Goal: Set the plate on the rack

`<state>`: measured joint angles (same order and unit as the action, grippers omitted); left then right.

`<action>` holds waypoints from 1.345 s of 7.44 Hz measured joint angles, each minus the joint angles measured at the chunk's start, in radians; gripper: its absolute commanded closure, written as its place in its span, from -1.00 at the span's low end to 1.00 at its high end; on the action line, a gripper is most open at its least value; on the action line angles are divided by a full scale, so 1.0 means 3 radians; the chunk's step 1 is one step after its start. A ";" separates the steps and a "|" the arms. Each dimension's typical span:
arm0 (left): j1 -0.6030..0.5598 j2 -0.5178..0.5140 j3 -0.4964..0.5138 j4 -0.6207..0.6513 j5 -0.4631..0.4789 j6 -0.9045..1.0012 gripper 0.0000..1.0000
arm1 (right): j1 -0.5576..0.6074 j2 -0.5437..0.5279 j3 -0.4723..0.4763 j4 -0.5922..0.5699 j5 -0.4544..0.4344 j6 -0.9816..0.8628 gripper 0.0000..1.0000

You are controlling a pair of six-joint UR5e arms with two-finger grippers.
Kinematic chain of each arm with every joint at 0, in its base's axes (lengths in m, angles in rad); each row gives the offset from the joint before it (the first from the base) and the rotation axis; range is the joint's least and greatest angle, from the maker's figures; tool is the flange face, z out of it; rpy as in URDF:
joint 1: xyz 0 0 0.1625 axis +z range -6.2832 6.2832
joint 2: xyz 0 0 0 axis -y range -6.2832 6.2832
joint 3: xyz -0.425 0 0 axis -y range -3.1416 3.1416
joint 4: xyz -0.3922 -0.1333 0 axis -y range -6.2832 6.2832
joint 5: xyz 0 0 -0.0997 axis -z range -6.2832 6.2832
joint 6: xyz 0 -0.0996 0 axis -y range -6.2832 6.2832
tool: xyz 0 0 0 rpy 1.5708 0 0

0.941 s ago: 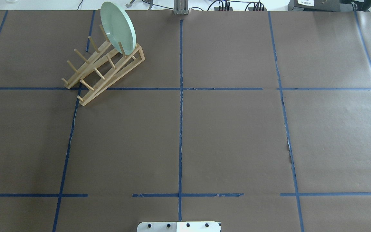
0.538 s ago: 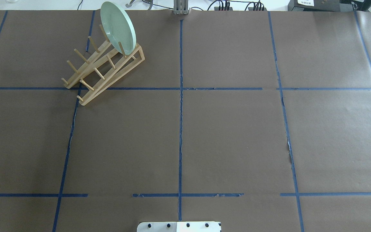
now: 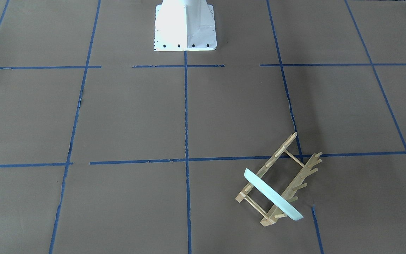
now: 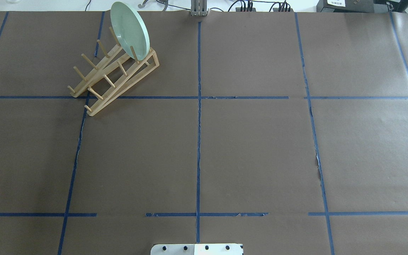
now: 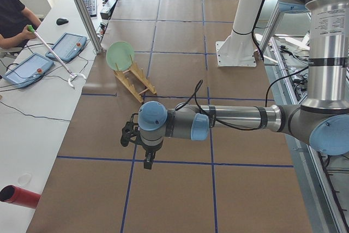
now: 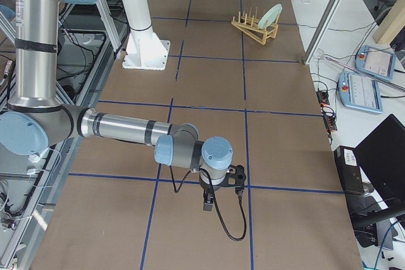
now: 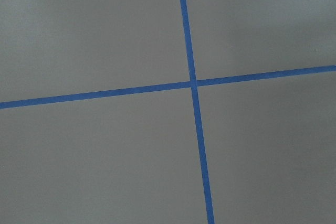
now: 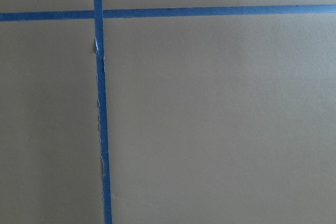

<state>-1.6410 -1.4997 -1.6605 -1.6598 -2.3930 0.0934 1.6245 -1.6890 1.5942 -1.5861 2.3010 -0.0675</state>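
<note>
The pale mint-green plate (image 4: 129, 30) stands on edge between the pegs at the far end of the light-wood rack (image 4: 122, 88), at the table's far left. Both also show in the front view, plate (image 3: 273, 195) and rack (image 3: 296, 183), and in the side views (image 5: 120, 54) (image 6: 271, 14). No gripper is near them. My left gripper (image 5: 129, 133) hovers over bare table, well short of the rack. My right gripper (image 6: 237, 175) hovers over the table's other end. I cannot tell whether either is open or shut. Both wrist views show only brown paper and blue tape.
Brown paper with a blue tape grid covers the table (image 4: 253, 148). The white robot base (image 3: 185, 28) stands at the near edge. A person with a hooked stick (image 5: 52, 53), tablets (image 5: 71, 45) and a red cylinder (image 5: 22, 196) are beyond the far edge.
</note>
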 measured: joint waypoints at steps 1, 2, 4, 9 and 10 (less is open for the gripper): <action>-0.0001 0.0001 0.0001 0.0000 0.0001 0.0001 -1.00 | 0.0000 0.0000 0.0000 0.0000 0.0000 0.0000 -1.00; -0.0001 0.0001 0.0005 0.0000 0.0003 0.0001 -1.00 | 0.0000 0.0000 0.0000 0.0000 0.0000 0.0000 -1.00; -0.0001 0.0002 0.0012 0.0000 0.0006 0.0001 -1.00 | 0.0000 -0.0003 0.0001 0.0000 0.0000 0.0000 -1.00; -0.0008 -0.0046 -0.0068 0.0483 0.0037 0.0037 -1.00 | 0.0000 0.0000 0.0003 0.0000 0.0000 0.0000 -1.00; -0.0010 -0.0047 -0.0084 0.0603 0.0050 0.0189 -1.00 | 0.0000 0.0000 0.0001 0.0000 0.0000 0.0000 -1.00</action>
<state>-1.6439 -1.5139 -1.6857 -1.4790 -2.3779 0.1501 1.6245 -1.6890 1.5946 -1.5861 2.3010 -0.0675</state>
